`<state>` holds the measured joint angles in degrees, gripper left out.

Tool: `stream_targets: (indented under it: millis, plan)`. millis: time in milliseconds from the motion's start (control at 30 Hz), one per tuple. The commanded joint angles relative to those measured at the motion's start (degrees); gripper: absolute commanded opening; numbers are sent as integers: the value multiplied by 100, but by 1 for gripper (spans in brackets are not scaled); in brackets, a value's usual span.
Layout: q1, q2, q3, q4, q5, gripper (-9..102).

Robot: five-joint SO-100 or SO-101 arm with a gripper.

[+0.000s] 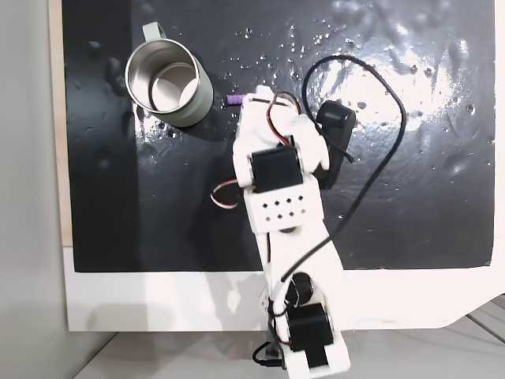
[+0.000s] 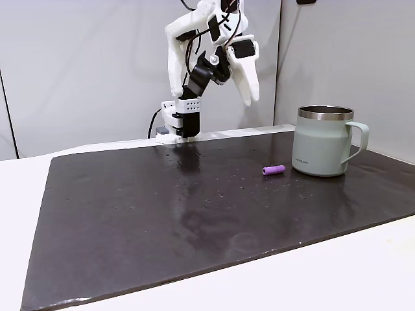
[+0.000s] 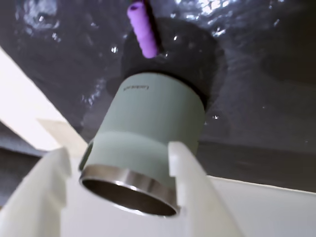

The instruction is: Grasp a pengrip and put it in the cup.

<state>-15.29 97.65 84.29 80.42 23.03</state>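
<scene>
The pale grey-green cup [image 2: 322, 144] stands upright at the right of the black mat, its handle pointing right in a fixed view. The purple pengrip [image 2: 273, 170] lies on the mat just left of the cup, apart from it. From above, the pengrip [image 1: 233, 100] lies to the right of the cup [image 1: 168, 84]. My gripper [image 2: 247, 92] hangs high above the mat, behind the pengrip, open and holding nothing. In the wrist view the gripper [image 3: 121, 150] frames the cup [image 3: 153, 123], with the pengrip [image 3: 143, 29] beyond it.
The black mat [image 2: 162, 214] covers most of the white table and has water spots on it. A black cable [image 1: 379, 150] loops over the mat to the right of the arm. The arm's base [image 2: 178, 123] stands at the mat's far edge.
</scene>
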Motion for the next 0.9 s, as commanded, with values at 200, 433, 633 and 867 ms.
stream_targets:
  millis: [200, 433, 633, 867]
  plan:
    - [-281, -1837, -2250, 686, 642, 27]
    - [-378, -2654, -2180, 211, 694, 26]
    - [-466, -3313, -2180, -220, 642, 26]
    - [-563, -3911, -2153, -554, 606, 25]
